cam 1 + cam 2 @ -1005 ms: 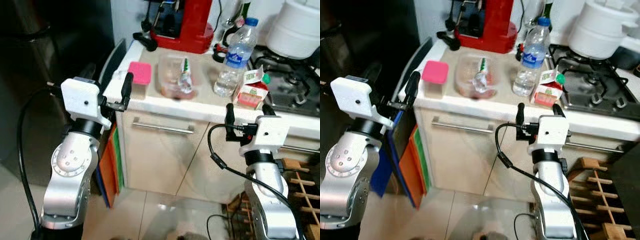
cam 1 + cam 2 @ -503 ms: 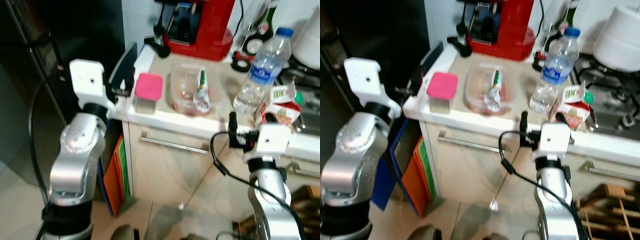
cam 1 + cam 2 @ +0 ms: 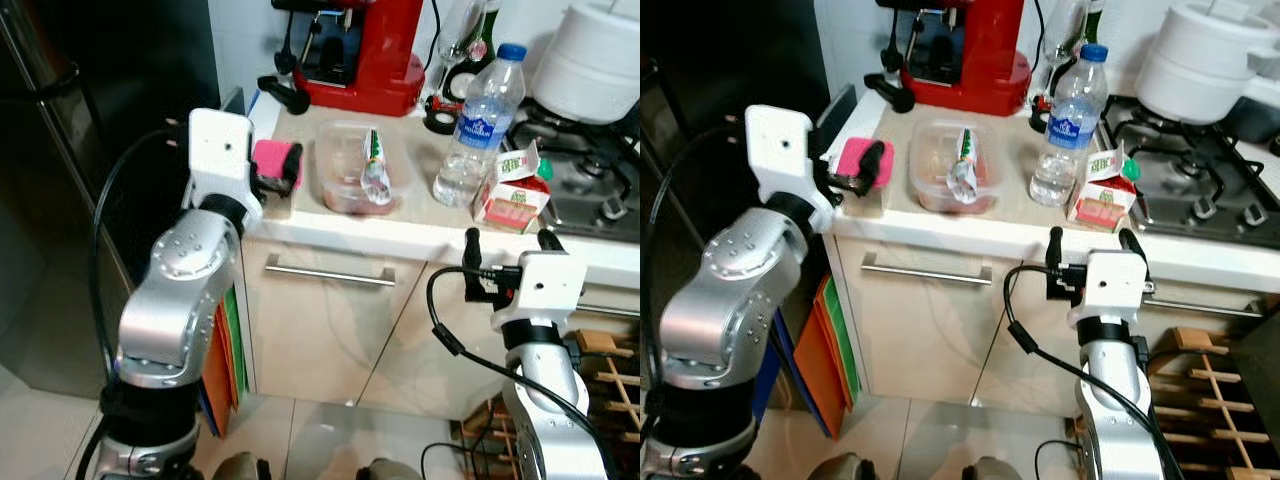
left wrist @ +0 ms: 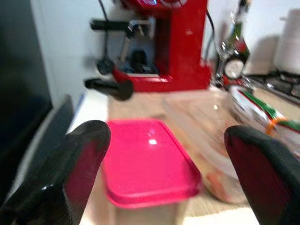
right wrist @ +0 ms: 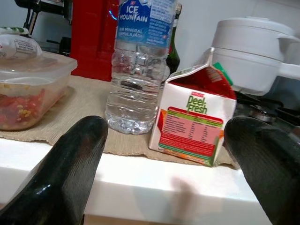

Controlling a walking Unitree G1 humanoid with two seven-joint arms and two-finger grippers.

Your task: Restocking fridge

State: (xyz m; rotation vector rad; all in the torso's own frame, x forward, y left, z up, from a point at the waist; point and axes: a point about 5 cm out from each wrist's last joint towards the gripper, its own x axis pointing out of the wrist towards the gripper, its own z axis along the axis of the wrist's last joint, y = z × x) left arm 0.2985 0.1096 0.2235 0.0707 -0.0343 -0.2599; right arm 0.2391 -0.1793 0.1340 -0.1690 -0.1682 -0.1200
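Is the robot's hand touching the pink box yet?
Apart. In the left wrist view the left gripper is open, its black fingers standing either side of the pink-lidded box with gaps showing on both sides.

Even bright indoor light; head views sharp; left wrist view softly blurred; fridge side dark.

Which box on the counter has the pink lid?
The small box with the pink lid sits at the counter's left end, between the left gripper's open fingers. The bigger clear plastic box beside it holds reddish food, with a packet on its lid.
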